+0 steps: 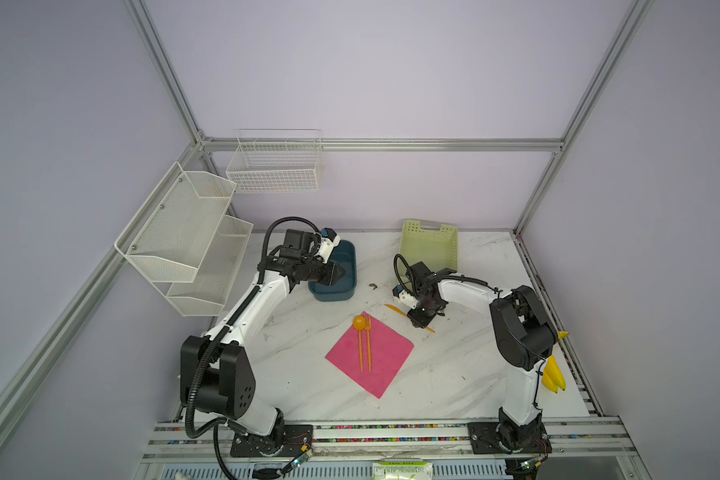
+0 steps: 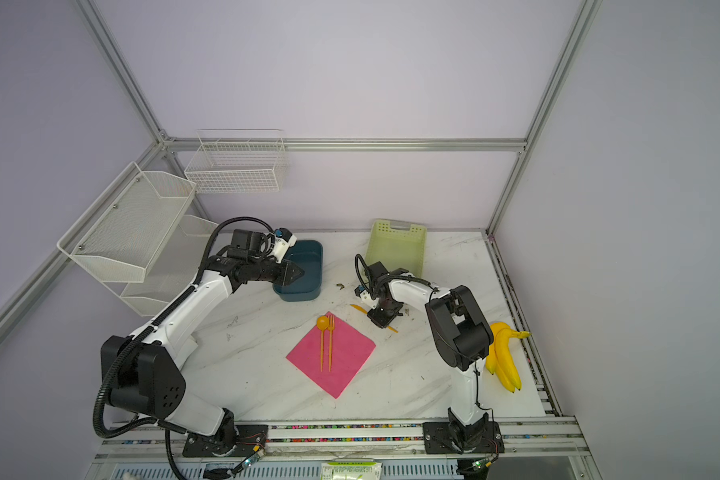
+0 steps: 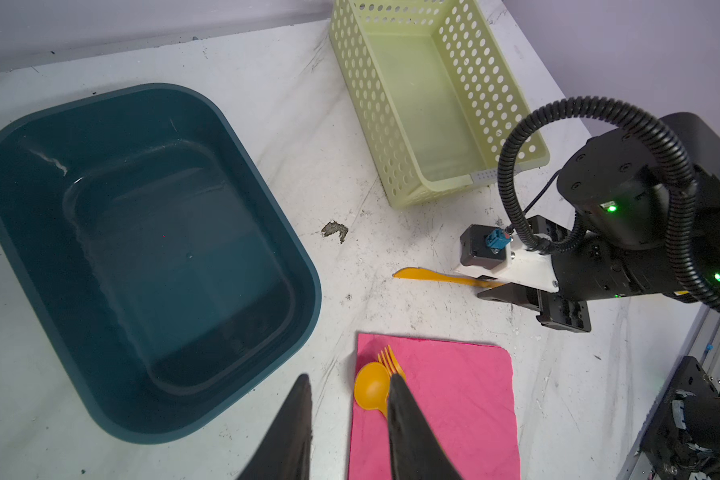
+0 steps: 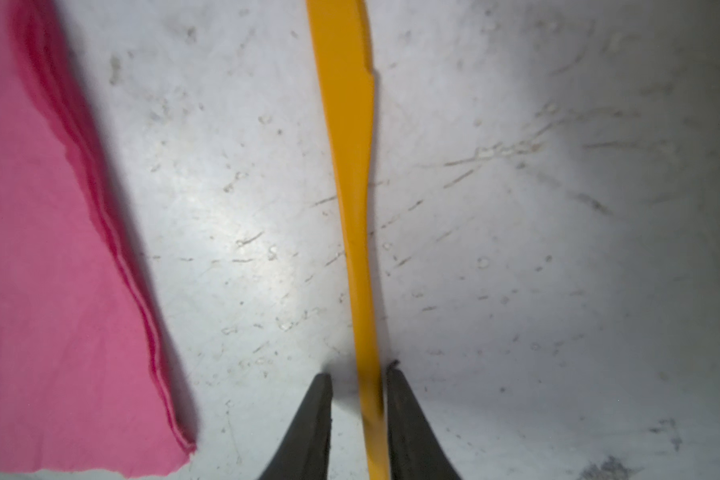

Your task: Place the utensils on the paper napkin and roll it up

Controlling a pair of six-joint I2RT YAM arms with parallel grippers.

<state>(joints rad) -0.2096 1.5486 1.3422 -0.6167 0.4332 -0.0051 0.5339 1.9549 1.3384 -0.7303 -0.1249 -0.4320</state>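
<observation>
The pink paper napkin [image 1: 381,361] [image 2: 344,365] lies flat as a diamond in the middle of the table. On its left part lie two of the utensils side by side, the orange spoon [image 1: 358,322] [image 3: 373,388] and fork [image 1: 368,345] [image 3: 388,358]. The orange knife [image 1: 393,309] [image 4: 350,145] lies on the bare table right of the napkin [image 4: 38,249]. My right gripper [image 1: 420,322] [image 4: 358,372] is down over its handle, open, fingers astride it with a gap on one side. My left gripper [image 1: 341,272] [image 3: 350,378] hangs open and empty over the blue tub.
A dark blue tub [image 1: 329,296] stands behind the napkin to the left and a pale green perforated basket [image 1: 429,245] at the back right. Yellow bananas [image 2: 506,357] lie by the right arm's base. White wire racks [image 1: 184,232] hang on the left wall.
</observation>
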